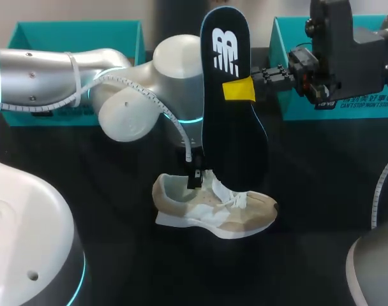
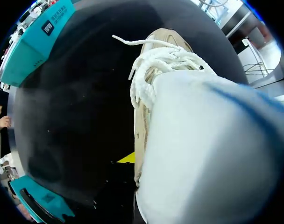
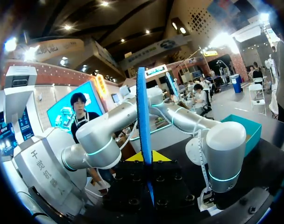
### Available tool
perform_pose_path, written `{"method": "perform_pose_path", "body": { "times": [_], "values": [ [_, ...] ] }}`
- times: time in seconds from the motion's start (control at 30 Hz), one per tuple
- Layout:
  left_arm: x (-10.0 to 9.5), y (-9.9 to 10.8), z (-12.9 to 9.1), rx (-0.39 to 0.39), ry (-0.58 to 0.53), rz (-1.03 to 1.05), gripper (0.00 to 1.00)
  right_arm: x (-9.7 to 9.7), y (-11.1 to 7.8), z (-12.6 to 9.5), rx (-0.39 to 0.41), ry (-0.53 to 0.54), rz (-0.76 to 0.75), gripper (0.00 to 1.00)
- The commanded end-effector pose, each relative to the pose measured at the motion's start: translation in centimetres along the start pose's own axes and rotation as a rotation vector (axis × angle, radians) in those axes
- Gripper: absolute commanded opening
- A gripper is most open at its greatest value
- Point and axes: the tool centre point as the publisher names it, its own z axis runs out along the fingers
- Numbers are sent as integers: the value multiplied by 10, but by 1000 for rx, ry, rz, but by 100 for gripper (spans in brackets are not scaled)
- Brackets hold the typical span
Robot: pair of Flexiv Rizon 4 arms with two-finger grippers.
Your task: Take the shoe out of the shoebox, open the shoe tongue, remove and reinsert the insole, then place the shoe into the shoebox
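Black insole [image 1: 232, 140] upright, pinched by R tool [image 1: 239, 90], lower edge near beige shoe [image 1: 245, 213], L tool [image 1: 195, 178] at tongue, grip unclear.

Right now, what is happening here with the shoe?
The right gripper holds the black insole upright in the air, above the beige shoe. The shoe stands on the dark table, outside the teal shoeboxes. The left gripper is down at the shoe's opening; whether it grips is not visible.
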Motion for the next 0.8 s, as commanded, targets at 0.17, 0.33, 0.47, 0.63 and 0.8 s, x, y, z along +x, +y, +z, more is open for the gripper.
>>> {"method": "perform_pose_path", "body": {
  "times": [0.17,0.33,0.47,0.63,0.8],
  "values": [
    [6,5,-23,25,27,107,0,-2,3,5,5,1,1,0],
    [15,6,-45,48,4,314,0,-2,3,5,5,1,1,0],
    [23,7,-64,70,-48,519,0,-2,3,5,5,1,1,0],
    [35,12,-85,89,-119,777,0,-2,3,5,5,1,1,0],
    [40,18,-89,78,-188,958,0,-2,3,5,5,1,1,0]
  ]
}}
